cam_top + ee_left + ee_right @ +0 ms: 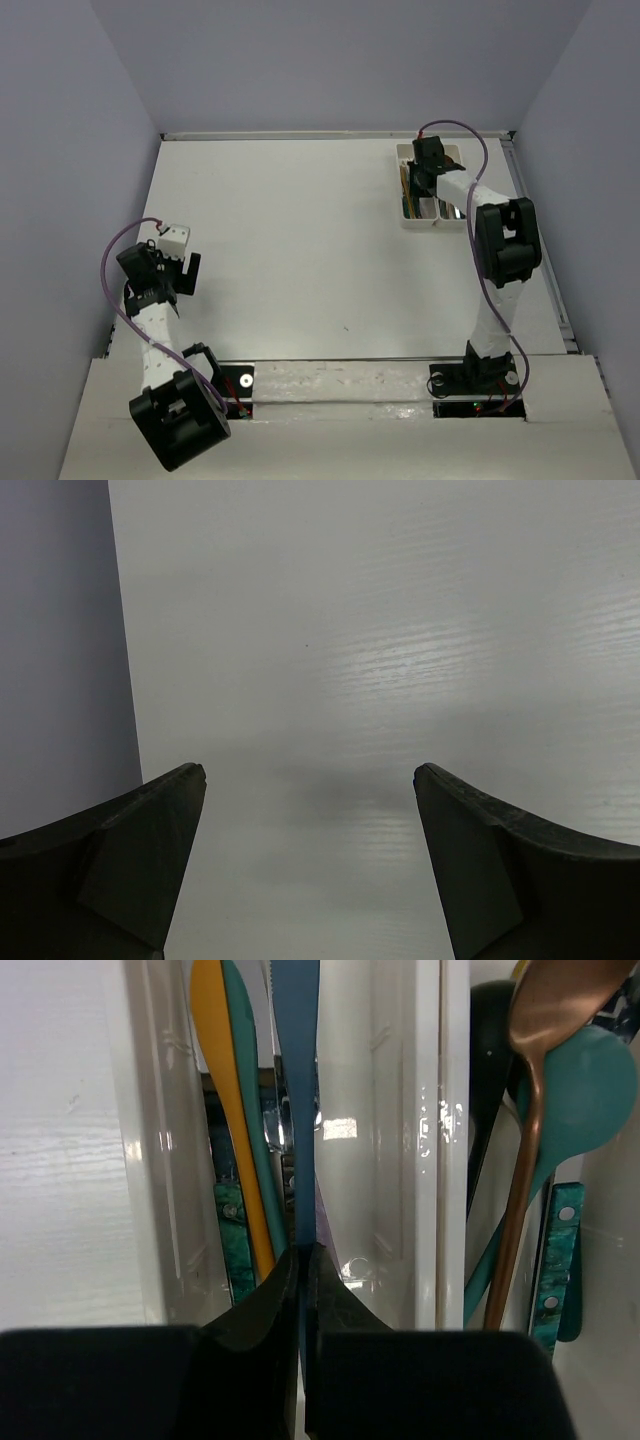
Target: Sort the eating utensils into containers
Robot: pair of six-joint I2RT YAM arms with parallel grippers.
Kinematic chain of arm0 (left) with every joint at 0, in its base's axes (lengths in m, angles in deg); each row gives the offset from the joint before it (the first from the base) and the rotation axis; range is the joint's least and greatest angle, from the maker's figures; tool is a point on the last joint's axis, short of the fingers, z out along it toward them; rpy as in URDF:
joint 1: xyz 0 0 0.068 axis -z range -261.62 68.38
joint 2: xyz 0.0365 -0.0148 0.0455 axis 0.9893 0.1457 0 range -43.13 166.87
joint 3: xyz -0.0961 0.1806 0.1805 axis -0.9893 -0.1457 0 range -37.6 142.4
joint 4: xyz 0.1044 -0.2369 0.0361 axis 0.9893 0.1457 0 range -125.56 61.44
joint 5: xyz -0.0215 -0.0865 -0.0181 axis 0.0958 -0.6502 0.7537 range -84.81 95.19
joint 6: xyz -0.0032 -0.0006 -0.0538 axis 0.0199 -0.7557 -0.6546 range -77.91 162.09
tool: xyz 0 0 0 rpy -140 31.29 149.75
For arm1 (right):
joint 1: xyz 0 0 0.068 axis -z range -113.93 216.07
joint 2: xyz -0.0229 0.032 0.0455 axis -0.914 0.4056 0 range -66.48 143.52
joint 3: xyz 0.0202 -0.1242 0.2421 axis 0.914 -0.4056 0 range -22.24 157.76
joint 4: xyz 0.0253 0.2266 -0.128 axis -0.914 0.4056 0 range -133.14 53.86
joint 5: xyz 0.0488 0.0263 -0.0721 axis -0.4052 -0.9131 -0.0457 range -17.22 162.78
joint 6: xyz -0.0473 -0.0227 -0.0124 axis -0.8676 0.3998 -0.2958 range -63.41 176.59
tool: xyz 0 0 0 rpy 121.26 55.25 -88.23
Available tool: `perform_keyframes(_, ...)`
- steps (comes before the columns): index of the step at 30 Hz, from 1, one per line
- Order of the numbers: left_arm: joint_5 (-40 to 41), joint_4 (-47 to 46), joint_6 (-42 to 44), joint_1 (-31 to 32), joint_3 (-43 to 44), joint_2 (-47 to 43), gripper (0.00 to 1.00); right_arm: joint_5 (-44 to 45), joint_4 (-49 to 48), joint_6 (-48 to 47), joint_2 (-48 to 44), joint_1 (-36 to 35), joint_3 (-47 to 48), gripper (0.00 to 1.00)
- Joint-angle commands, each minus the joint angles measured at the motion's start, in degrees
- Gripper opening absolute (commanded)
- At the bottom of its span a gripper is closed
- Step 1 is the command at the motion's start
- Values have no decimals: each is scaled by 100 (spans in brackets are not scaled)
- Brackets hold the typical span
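Observation:
The containers (411,216) are two joined white trays at the table's far right. My right gripper (303,1252) hangs over the left tray (150,1160), shut on a slim blue knife (296,1080) that points along the tray. An orange utensil (225,1090) and a teal one (250,1130) lie in that tray, with a green-patterned handle (232,1230) beneath. The right tray (452,1160) holds a copper spoon (535,1080), a teal spoon (585,1090) and a black spoon (490,1050). My left gripper (310,775) stands open over bare table, nothing between its fingers.
The left arm (155,300) sits near the table's left edge beside the grey wall (60,650). The right arm (500,240) stretches along the table's right side to the trays. A raised white ledge (340,385) runs across the near edge between the arm bases.

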Motion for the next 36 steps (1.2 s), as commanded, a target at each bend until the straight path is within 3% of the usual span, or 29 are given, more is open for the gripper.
perform_keyframes(1, 73, -288, 160, -23, -128, -32, 99, -99, 152, -164, -95, -23, 307, 16)
perform_keyframes(3, 82, -306, 160, -23, -137, -15, 99, -108, 152, -147, -218, -23, 245, 33)
perform_keyframes(6, 82, -324, 160, -23, -137, -14, 99, -187, 161, -147, -596, -23, 131, 45)
perform_keyframes(9, 91, -332, 169, -23, -163, -32, 99, -160, 161, -103, -1088, 30, -27, 51)
perform_keyframes(15, 64, -297, 239, -23, -216, -155, 99, -38, -57, 160, -2361, 267, -966, 53)
perform_keyframes(24, -146, -411, -119, -23, 143, -260, 99, 261, -1437, 1416, -5587, 1848, -4306, 59)
perform_keyframes(27, -462, -604, -533, -14, 407, -322, 99, 971, -1911, 1680, -6368, 2025, -5139, 67)
perform_keyframes(32, -1384, -1533, -1472, -14, 435, -480, 99, 2324, -2905, 1945, -7056, 2025, -6284, 80)
perform_keyframes(36, -1492, -2300, -1879, 3, -22, -524, 99, 2319, -3581, 2050, -7145, 2025, -6899, 81)
